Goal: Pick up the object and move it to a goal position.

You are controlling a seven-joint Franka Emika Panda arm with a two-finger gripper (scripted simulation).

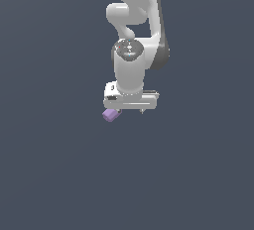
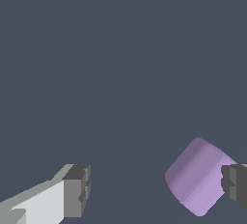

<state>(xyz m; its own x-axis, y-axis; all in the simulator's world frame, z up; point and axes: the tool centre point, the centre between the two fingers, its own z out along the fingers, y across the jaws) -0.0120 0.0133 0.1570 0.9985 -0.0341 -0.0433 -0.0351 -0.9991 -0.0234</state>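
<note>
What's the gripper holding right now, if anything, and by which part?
Nothing. The gripper is open: the purple cylinder lies below and mostly outside one fingertip, with a wide gap to the other.

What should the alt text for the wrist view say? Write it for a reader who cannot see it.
A light-purple cylinder lies tilted beside one dark fingertip of the robot's open claw, not between the two. The other fingertip, on a white finger, stands well apart from it. Behind them is only a plain dark grey-blue surface.
</note>
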